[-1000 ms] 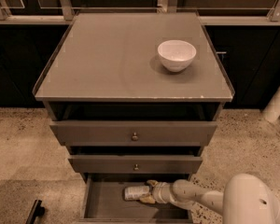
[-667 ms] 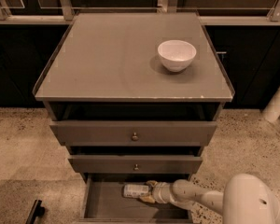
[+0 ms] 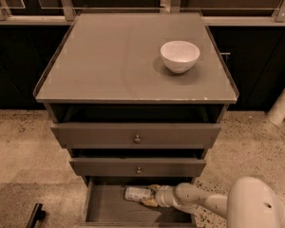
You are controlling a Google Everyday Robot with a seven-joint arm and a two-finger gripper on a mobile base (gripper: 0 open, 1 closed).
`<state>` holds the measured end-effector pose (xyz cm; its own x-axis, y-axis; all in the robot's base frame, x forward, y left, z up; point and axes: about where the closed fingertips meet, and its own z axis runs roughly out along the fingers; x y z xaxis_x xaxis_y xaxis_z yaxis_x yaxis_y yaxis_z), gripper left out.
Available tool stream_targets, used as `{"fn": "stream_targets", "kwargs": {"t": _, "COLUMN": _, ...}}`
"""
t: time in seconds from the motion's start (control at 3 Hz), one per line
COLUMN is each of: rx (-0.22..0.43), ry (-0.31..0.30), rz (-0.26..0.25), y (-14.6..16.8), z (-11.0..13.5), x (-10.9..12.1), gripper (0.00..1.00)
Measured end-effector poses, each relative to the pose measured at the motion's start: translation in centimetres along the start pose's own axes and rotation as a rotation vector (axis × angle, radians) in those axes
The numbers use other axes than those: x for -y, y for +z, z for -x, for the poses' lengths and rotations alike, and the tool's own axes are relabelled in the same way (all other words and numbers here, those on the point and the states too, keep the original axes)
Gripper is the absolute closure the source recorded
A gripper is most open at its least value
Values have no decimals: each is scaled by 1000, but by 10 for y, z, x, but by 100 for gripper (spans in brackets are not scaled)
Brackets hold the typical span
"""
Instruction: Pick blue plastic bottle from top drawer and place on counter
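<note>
The blue plastic bottle [image 3: 137,194] lies on its side in the open bottom drawer [image 3: 104,208], the lowest of the three, near the drawer's back middle. My gripper [image 3: 151,196] reaches in from the lower right and sits at the bottle's right end, touching or around it. The white arm [image 3: 199,202] runs back to the bottom right corner. The counter [image 3: 109,61] is the cabinet's flat grey top, above the drawers.
A white bowl [image 3: 179,56] stands on the counter's right half. Two upper drawers with small knobs [image 3: 137,138] are pulled slightly out above the open drawer. A dark object [image 3: 35,215] lies on the floor at the lower left.
The bottle sits very slightly higher in the picture than a second ago. Nothing else has moved.
</note>
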<state>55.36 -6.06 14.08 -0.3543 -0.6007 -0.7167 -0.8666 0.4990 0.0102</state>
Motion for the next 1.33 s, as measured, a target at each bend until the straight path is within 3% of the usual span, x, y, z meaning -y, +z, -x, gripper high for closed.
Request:
{"fn": "stream_targets", "kwargs": {"t": 0.33, "rx": 34, "ry": 26, "rz": 30, "y": -10, "z": 11, "x": -6, "gripper": 100}}
{"fn": "stream_targets", "kwargs": {"t": 0.67, "rx": 56, "ry": 81, "rz": 10, "y": -42, "z": 22, "x": -7, "gripper": 100}}
{"fn": "stream_targets", "kwargs": {"t": 1.0, "rx": 57, "ry": 149, "rz": -27, "y": -88, "z": 30, "x": -25, "gripper": 100}}
{"fn": "stream_targets", "kwargs": {"t": 1.33, "rx": 17, "ry": 196, "rz": -13, "y": -130, "z": 36, "x": -64, "gripper": 100}}
